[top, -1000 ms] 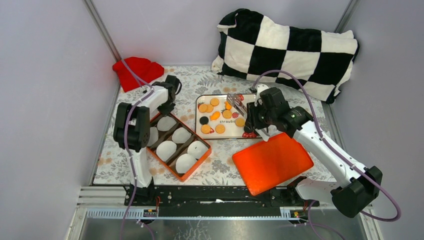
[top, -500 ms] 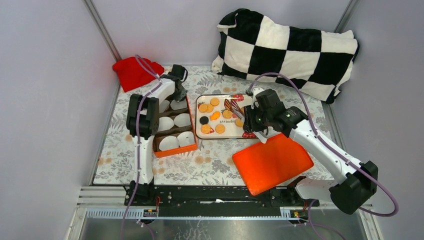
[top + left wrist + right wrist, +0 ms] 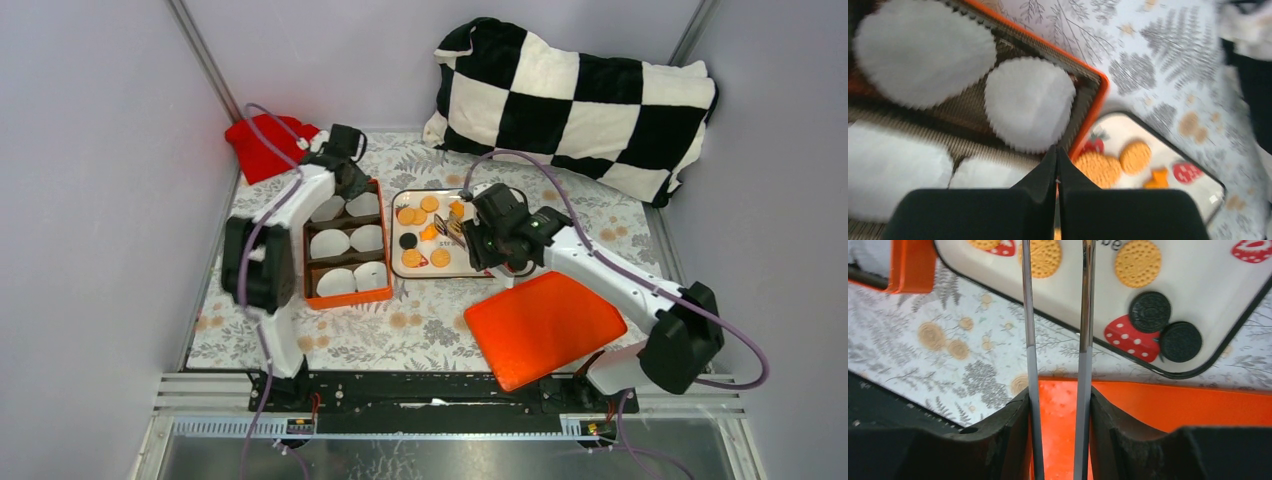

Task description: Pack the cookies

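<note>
Top external view: one white strawberry-print tray [image 3: 425, 271] sits mid-table, and every one of the cookies [image 3: 429, 203] I can see lies on it. I count seven orange ones and one black. The right wrist view shows two more black cookies [image 3: 1149, 311] side by side near a tray [image 3: 1198, 280] corner that the right arm covers from above. Just left of the tray is one orange box [image 3: 345, 299] holding six white paper liners [image 3: 330, 243] in three rows of two. The left gripper [image 3: 352, 183] hangs over the box's far right corner. Its fingers are pressed together with nothing between them, as its own camera shows [image 3: 1056, 155]. The right gripper [image 3: 468, 235] is clamped on a pair of metal tongs [image 3: 452, 228]. The tongs reach over the tray with their two blades [image 3: 1086, 315] apart, and their tips run out of the wrist frame. One orange lid [image 3: 545, 325] lies flat just near the tray's near right side, partly under the right forearm. At the back are one black-and-white checkered pillow [image 3: 575, 95] and one red cloth [image 3: 258, 150]. A floral tablecloth [image 3: 420, 320] covers the table.
</note>
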Controlling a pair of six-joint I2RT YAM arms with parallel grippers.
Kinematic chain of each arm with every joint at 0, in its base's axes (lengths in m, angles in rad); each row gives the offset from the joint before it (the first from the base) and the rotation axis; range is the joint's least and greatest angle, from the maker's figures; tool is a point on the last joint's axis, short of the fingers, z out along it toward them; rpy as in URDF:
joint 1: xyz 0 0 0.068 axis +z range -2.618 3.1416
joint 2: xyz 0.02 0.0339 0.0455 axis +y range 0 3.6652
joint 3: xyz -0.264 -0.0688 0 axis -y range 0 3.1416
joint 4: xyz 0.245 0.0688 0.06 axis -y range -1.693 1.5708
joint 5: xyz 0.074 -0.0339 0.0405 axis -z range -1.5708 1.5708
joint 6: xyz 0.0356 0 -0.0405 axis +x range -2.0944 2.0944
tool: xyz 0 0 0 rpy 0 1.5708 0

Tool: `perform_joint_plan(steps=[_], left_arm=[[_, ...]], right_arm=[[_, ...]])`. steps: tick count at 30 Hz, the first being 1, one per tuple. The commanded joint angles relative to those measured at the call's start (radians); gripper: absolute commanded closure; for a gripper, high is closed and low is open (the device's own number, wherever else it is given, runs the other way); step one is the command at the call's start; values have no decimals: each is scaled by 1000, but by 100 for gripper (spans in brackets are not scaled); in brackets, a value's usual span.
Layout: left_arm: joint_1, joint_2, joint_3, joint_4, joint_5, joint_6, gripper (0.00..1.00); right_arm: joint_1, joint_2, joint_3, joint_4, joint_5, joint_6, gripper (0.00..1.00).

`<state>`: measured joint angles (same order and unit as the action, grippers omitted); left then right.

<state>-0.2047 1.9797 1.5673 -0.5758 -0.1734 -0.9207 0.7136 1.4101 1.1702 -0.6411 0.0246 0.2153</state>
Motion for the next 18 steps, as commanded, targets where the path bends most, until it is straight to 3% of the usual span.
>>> perform_joint_plan(steps=[1,7,18], left_arm=[[-96,-288,-163,0,-104,11,99],[-234,-493,-330,-13,-144,48,96],[-244,-636,-433,-62,-175,52,96]], right_arm=[[4,37,84,-36,160,-11,55],[4,52,42,9,165,13,53],[4,134,13,43,129,55,45]])
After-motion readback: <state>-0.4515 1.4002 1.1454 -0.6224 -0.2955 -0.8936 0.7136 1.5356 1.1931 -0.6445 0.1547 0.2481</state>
